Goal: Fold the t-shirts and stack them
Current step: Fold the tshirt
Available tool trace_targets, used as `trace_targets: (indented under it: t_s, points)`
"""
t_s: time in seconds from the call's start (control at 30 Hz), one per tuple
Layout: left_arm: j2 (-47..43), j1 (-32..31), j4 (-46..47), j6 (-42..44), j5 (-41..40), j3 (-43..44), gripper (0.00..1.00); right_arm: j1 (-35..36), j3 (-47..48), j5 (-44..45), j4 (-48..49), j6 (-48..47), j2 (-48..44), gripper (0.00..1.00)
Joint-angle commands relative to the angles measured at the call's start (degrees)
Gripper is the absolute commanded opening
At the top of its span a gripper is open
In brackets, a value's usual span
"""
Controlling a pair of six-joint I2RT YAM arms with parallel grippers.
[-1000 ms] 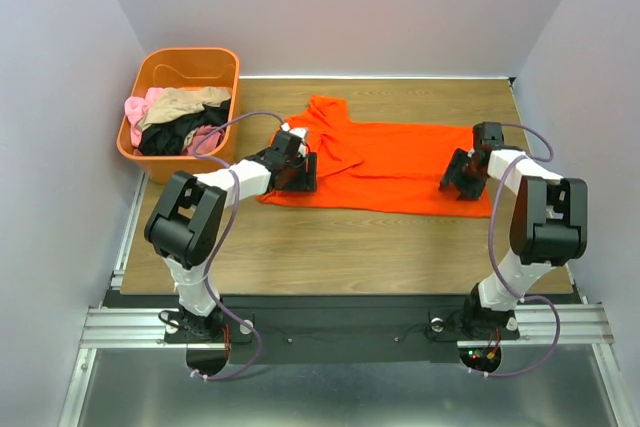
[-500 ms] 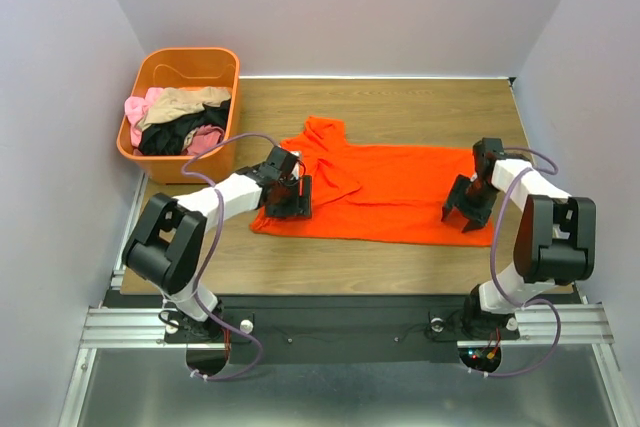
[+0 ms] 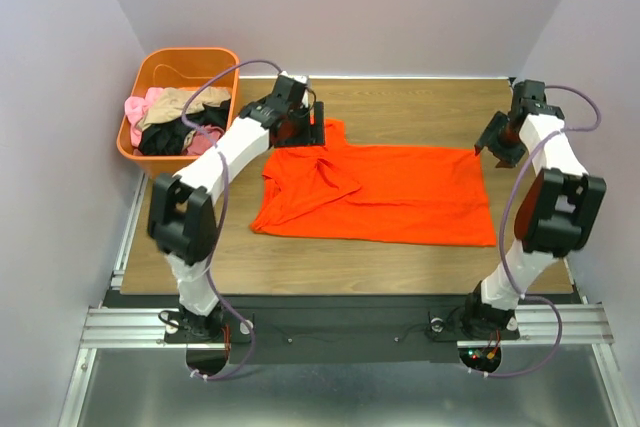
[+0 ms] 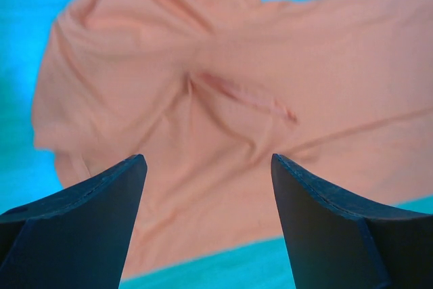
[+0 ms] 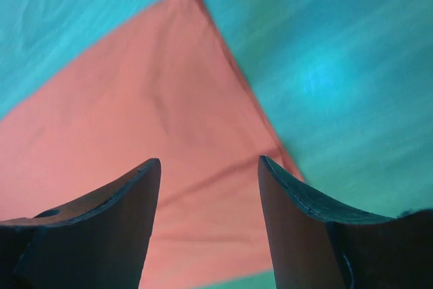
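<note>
The orange-red t-shirt (image 3: 390, 192) lies spread across the middle of the surface (image 3: 400, 267), long side running left to right, with cloth bunched at its left end. Only the top view shows the other t-shirts (image 3: 180, 119), pink, tan and black, heaped in the orange tub (image 3: 190, 51) at the surface's far left corner. The left gripper (image 3: 300, 129) hangs over the shirt's far left part. Its wrist view adds what the top view cannot: fingers (image 4: 88, 221) spread wide, nothing between them, creased cloth below. The right gripper (image 3: 495, 140) is by the shirt's far right corner. Its wrist view shows parted, empty fingers (image 5: 101, 221) and that pointed corner beyond them.
</note>
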Motion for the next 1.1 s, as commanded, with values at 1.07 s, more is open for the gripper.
trace_targets:
  t_s: [1.07]
  points:
    - [31.87, 5.33, -4.22, 4.4, -3.8, 34.0, 0.85, -0.76, 13.8, 3.84, 11.93, -0.71, 26.2, 0.39]
